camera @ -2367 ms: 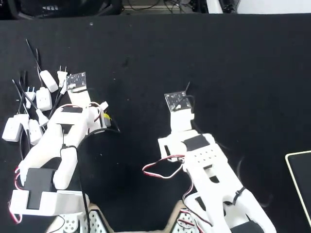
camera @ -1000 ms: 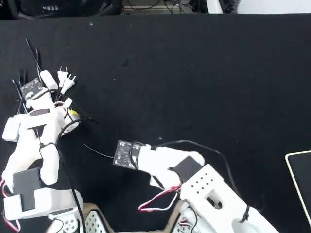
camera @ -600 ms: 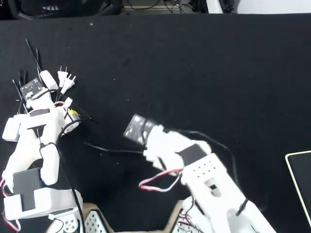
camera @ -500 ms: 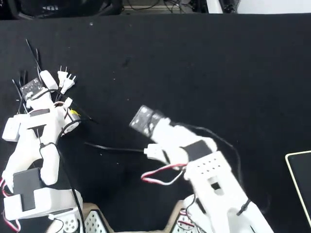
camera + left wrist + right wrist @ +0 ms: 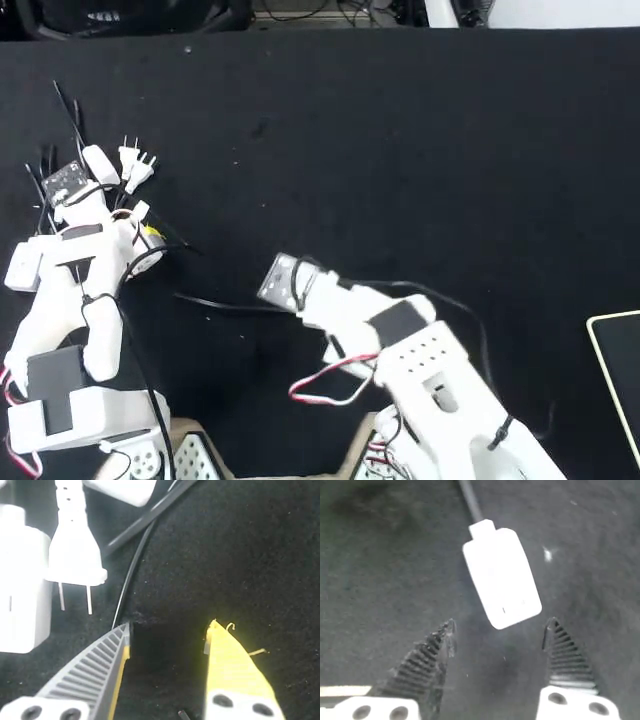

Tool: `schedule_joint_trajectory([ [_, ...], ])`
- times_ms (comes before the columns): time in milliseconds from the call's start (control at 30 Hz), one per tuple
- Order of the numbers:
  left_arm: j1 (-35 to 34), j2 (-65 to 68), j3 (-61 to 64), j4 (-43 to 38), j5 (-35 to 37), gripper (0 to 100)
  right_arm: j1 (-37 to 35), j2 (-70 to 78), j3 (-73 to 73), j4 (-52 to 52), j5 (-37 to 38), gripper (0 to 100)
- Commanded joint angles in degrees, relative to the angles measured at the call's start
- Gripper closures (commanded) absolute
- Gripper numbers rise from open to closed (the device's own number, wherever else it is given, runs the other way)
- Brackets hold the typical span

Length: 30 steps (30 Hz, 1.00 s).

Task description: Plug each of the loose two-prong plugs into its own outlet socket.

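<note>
A black cloth (image 5: 420, 130) covered the table, with cables (image 5: 310, 10) lying past its far edge. From above, the left arm (image 5: 75, 290) sat among white plugs and sockets (image 5: 100, 163) at the table's left side, and a black cord (image 5: 225, 305) ran to the right arm (image 5: 420, 360) (near the middle). Up close, the left gripper (image 5: 169, 630) stood open and empty near a two-prong plug (image 5: 75, 555) beside a socket block (image 5: 22, 590). The right gripper (image 5: 501, 625) gaped wide, holding nothing, a corded white socket (image 5: 502, 577) just off its fingertips.
</note>
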Motion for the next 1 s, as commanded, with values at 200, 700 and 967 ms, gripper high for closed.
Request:
schedule_joint_trajectory([
  [200, -0.4, -2.0, -2.3, -0.7, 0.4, 76, -0.2, 10.6, -1.6, -11.0, 3.9, 73.0],
  [700, -0.4, -2.0, -2.3, -0.7, 0.4, 76, 1.3, 22.3, -13.7, -21.6, 11.3, 96.0],
  [967, -0.4, -1.8, -2.2, -0.7, 0.4, 76, 1.1, 30.5, -20.4, -21.5, 11.3, 94.7],
])
